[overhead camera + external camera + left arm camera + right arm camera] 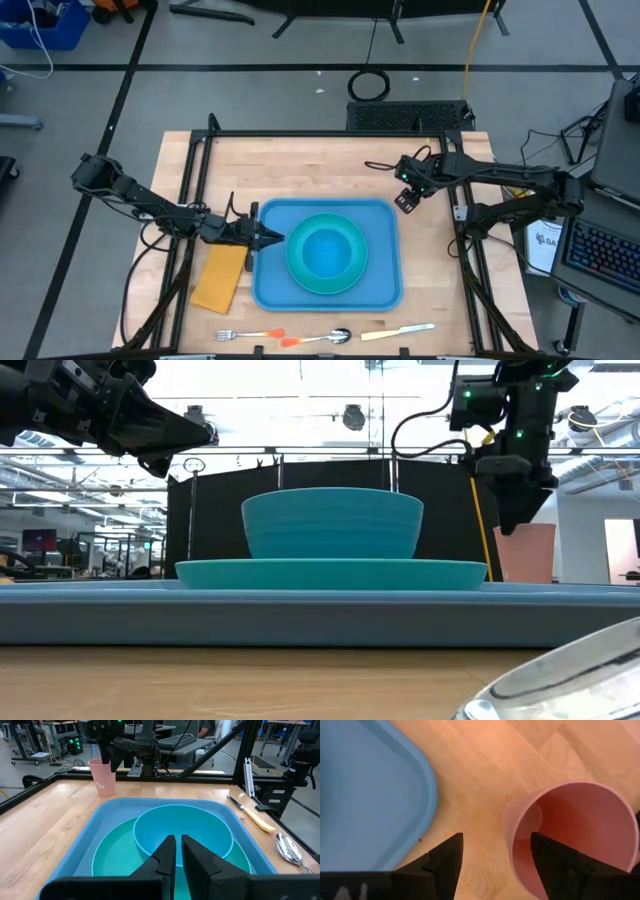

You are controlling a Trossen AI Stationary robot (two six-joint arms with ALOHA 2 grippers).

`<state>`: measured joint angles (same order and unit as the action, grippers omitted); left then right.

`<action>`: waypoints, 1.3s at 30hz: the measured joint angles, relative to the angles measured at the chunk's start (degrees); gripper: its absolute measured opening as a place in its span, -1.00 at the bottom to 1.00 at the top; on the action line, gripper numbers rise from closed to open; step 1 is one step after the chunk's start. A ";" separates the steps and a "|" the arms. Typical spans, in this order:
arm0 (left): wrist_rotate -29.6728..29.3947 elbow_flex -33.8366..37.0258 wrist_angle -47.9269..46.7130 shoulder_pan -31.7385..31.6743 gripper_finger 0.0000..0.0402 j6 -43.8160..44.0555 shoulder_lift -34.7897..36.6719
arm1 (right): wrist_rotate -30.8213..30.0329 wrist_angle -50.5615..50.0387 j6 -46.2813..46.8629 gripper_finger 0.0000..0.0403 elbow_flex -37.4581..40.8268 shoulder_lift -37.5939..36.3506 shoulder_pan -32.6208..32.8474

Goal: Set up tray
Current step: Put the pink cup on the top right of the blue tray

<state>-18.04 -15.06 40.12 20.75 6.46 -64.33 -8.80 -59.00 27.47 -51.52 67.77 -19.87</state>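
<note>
The blue tray [385,290] lies mid-table with a teal plate [300,275] on it and a blue bowl [327,250] standing in the plate. My left gripper [278,238] hovers shut over the tray's left rim, pointing at the bowl [182,827]. My right gripper [405,200] is open off the tray's far right corner, pointing down over a pink cup [575,830] that stands upright on the wood. In the right wrist view one finger is over the cup's mouth and the other outside its wall. In the low view its tips [518,520] sit just below the cup's rim [525,555].
A yellow cloth [220,280] lies left of the tray. A fork [240,335], a spoon [335,337] and a knife [400,331] lie in a row along the near edge. Bare wood shows on the far half of the table.
</note>
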 joint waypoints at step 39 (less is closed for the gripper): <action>-0.02 0.01 -0.09 0.00 -0.82 -0.28 -0.01 | -1.79 0.81 -4.30 -0.99 0.32 0.00 3.48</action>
<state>-18.06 -15.05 40.03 20.75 6.18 -64.34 -10.59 -58.19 23.17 -51.20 67.77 -16.38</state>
